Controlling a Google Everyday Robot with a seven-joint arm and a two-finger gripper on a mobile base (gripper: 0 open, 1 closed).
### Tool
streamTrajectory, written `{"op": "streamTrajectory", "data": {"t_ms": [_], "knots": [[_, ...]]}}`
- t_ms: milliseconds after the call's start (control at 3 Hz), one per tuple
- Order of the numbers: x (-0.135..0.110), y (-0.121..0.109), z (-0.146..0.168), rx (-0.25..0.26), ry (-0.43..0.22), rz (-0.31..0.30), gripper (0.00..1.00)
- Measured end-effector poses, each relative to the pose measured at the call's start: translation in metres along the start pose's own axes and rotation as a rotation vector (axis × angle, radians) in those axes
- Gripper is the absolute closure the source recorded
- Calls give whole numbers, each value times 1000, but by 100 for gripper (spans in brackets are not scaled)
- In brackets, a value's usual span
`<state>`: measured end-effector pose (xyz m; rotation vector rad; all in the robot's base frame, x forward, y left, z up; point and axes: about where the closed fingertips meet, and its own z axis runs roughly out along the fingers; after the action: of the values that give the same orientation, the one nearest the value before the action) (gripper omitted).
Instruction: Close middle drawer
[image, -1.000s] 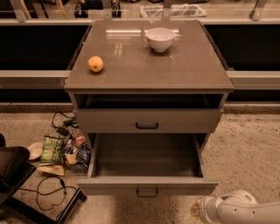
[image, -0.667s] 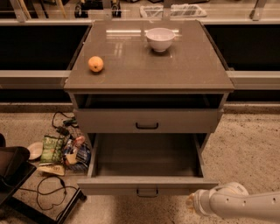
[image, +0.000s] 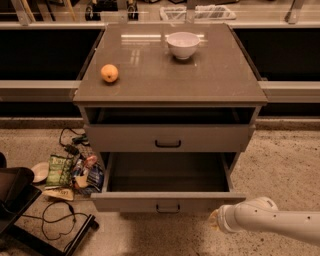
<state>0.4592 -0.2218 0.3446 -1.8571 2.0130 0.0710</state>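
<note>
The middle drawer (image: 167, 202) is pulled far out of the grey cabinet. Its long empty tray shows, and a small black handle (image: 167, 207) sits on its flat front. The top drawer (image: 167, 137) above it stands slightly out. The lowest drawer is hidden beneath. My white arm (image: 270, 222) reaches in from the lower right. My gripper (image: 214, 220) is at its left end, low and just right of the middle drawer's front, close below its right corner.
An orange (image: 109, 73) and a white bowl (image: 183, 44) sit on the cabinet top (image: 170, 85). Snack bags (image: 72, 172), a white dish (image: 39, 171) and black cables (image: 57, 217) lie on the floor at the left. A dark object (image: 12, 192) is at the far left.
My arm has moved up and a little left, from the bottom edge of the view toward the right end of the middle drawer's front. The drawer has moved in a little.
</note>
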Motion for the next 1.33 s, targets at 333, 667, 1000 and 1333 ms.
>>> {"op": "streamTrajectory", "data": {"t_ms": [333, 667, 1000, 1333], "knots": [[6, -32, -5, 15, 2, -18, 100], [17, -57, -10, -7, -8, -28, 100], [17, -57, -10, -7, -8, -28, 100], [26, -85, -10, 6, -15, -24, 100]]}}
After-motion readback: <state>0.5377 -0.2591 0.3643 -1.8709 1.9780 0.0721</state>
